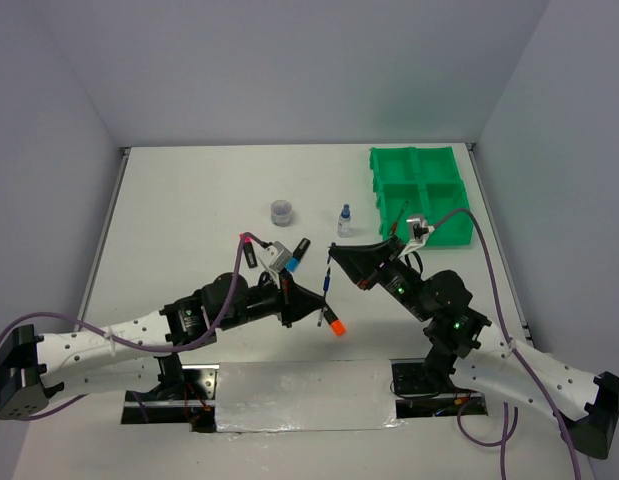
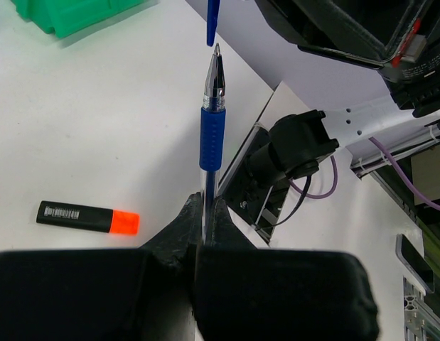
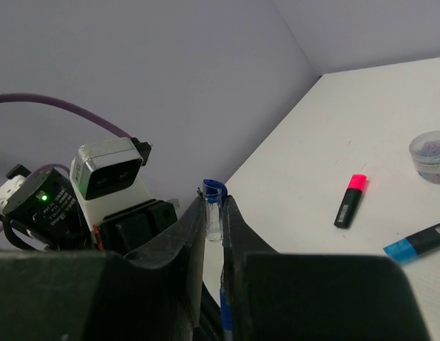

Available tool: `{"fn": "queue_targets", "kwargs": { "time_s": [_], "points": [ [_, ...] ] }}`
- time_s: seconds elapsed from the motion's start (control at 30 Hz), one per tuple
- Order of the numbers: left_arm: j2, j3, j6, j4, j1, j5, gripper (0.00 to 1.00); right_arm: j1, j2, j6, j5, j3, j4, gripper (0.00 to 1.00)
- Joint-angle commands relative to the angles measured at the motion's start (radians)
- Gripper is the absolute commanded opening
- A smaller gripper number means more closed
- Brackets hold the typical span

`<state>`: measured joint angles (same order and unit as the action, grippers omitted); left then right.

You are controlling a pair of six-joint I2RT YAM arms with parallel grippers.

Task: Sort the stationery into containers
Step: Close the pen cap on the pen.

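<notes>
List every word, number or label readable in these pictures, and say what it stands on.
No text can be read in any view.
On the orange highlighter: a white barcode sticker, its digits too small to read.
On the blue-capped bottle: any label is too small to make out.

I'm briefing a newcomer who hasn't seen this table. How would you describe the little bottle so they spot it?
Find the bright green plastic tray with four compartments at the far right of the white table. Just left of it stands a small clear bottle with a blue cap. Unlike the squat round greyish tub further left, it is slim and blue-topped.
</notes>
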<state>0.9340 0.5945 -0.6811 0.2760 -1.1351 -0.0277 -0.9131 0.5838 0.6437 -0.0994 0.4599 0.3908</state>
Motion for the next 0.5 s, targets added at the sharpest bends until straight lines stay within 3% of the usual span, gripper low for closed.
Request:
{"fn": "queue_targets", "kwargs": {
  "time_s": [0.0, 0.47],
  "points": [
    [-0.018, 0.021, 0.012, 0.068, -0.005, 0.002, 0.00, -0.007, -0.006, -0.019, 0.004, 0.017, 0.000, 0.00],
    [-0.031, 0.025, 0.026, 0.048, -0.005, -0.001, 0.00, -0.007, -0.006, -0.027, 0.018, 0.020, -0.010, 0.00]
  ]
}}
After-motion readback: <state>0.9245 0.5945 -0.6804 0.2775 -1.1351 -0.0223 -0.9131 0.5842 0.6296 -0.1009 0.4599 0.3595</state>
